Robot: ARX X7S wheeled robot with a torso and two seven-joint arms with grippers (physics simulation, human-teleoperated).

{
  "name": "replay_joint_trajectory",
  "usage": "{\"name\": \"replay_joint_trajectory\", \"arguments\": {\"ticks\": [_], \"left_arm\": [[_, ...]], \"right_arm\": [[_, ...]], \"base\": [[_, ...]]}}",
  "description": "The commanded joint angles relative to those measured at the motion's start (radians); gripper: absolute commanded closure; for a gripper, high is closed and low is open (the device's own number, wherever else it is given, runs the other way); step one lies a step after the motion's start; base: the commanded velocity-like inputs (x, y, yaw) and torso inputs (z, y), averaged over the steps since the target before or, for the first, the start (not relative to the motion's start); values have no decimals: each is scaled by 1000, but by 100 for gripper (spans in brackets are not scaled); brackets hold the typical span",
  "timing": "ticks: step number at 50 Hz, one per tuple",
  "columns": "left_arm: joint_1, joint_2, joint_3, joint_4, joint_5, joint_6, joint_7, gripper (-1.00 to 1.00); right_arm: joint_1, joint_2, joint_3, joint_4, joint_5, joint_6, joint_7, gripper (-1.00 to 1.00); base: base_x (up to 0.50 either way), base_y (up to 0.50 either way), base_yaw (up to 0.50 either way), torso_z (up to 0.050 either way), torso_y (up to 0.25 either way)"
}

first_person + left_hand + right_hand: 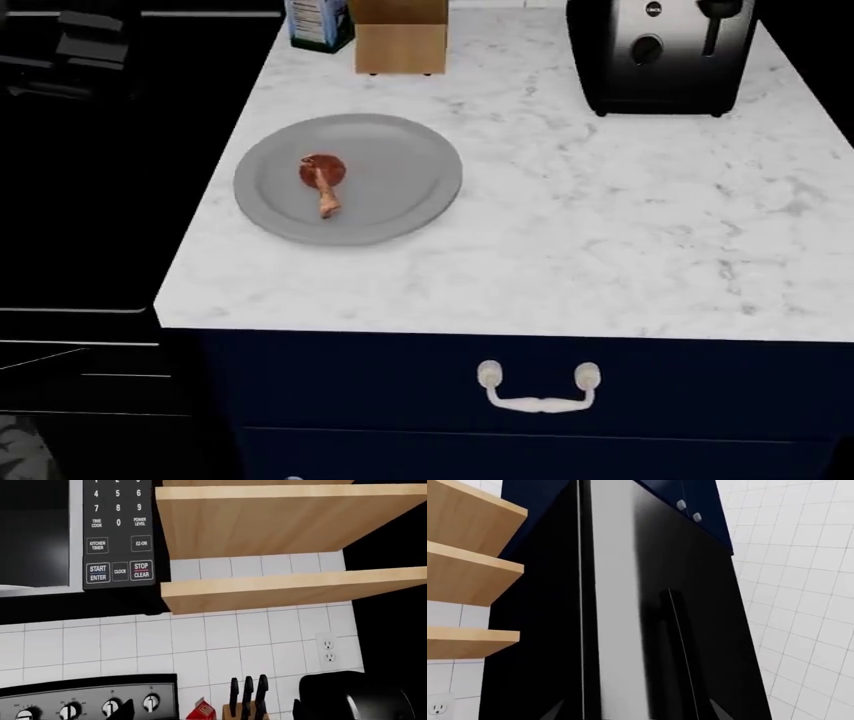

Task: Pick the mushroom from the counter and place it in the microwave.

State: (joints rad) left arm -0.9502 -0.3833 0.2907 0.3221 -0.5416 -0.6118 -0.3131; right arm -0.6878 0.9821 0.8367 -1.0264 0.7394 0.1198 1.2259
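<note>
Plainly, mushroom [323,181] on plate [400,200], seemingly untouched.

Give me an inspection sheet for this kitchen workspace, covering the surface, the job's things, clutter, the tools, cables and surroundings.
Surface: white marbled counter over navy cabinet fronts with a pale handle.
Job's things: mushroom lies on its side on the grey plate, near the counter's left edge; microwave hangs above the stove, its door stands open.
Clutter: toaster at the back right; wooden knife block and a carton at the back left.
Tools: part of the left tool appears in the head view; only dark tips at the wrist views' edges, state unclear.
Cables: nothing seen; a wall outlet shows on the tiles.
Surroundings: wooden shelves, stove knobs, dark refrigerator.
</note>
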Motion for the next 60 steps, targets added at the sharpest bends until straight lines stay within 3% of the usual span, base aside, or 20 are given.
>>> {"name": "replay_joint_trajectory", "arguments": {"ticks": [1,10,49,60], "left_arm": [[-14,21,-27,-5,13,-9,10,-100],[-15,20,-27,-1,6,-12,8,-100],[-9,13,-20,-2,-6,-9,6,-100],[-20,-7,-39,44,-159,-235,-20,-100]], "right_arm": [[7,0,28,-7,2,16,-20,-100],[6,13,16,-7,-2,21,-11,-100],[8,17,-10,0,-23,11,-9,-100],[12,18,-14,-1,-20,8,-8,-100]], "base": [[0,0,0,0,0],[58,0,0,0,0],[447,0,0,0,1],[0,0,0,0,0]]}}
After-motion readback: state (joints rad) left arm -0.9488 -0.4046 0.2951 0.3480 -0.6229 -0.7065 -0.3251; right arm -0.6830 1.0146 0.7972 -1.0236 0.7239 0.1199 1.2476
